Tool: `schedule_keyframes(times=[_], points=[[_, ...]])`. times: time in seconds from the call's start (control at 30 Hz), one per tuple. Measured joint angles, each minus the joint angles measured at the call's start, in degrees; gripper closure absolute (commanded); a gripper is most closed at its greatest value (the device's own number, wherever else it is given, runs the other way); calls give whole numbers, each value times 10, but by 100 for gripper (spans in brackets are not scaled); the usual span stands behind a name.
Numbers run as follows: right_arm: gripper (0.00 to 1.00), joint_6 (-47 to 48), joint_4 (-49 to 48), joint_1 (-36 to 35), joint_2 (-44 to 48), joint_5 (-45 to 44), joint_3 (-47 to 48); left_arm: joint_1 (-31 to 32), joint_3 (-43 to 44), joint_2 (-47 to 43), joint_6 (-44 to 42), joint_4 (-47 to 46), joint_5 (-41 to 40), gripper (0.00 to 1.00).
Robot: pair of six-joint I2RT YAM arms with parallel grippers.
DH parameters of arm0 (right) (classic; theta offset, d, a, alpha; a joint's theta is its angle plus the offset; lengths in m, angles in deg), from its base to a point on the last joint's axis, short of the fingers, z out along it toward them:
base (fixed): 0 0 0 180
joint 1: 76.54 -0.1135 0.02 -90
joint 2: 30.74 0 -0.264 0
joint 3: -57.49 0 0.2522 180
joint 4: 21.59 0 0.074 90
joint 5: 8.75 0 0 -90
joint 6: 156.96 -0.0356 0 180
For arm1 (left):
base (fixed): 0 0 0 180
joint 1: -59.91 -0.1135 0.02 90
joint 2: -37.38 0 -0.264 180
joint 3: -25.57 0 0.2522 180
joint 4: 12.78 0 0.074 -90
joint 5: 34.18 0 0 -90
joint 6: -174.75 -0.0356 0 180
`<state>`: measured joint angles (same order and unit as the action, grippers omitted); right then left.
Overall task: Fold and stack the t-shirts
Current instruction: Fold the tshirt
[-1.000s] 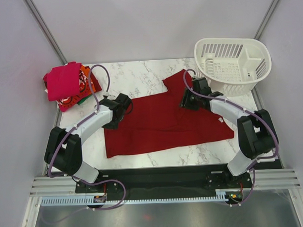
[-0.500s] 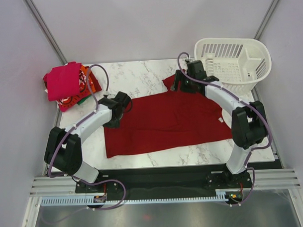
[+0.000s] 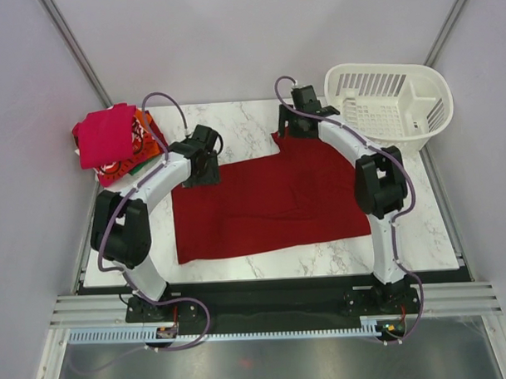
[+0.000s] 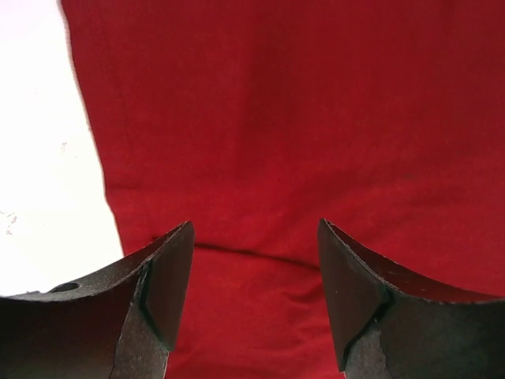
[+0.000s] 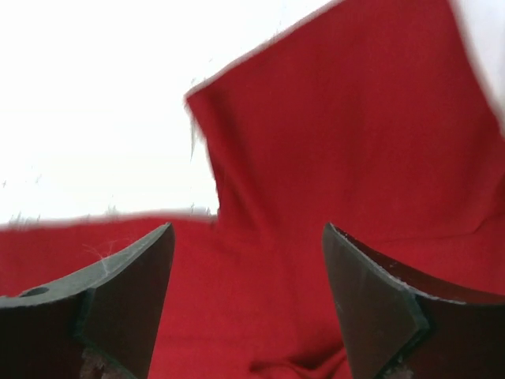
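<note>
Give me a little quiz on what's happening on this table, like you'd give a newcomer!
1. True or false: the dark red t-shirt is already folded up small.
2. Where is the pile of folded shirts? A: at the far left corner of the table. B: on the dark red t-shirt. C: at the near edge.
3. How do the left gripper and the right gripper stand?
Key: 1 false, it lies spread out. 2 A. 3 both open, holding nothing, above the dark red t-shirt.
</note>
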<state>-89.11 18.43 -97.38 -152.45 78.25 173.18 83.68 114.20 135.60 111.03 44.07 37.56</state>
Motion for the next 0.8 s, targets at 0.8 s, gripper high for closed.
schedule_keyframes(times=[0.8], points=[[44,17,40,1,-330,-177,390,-36,-205,-246,-59,-5,49,33]])
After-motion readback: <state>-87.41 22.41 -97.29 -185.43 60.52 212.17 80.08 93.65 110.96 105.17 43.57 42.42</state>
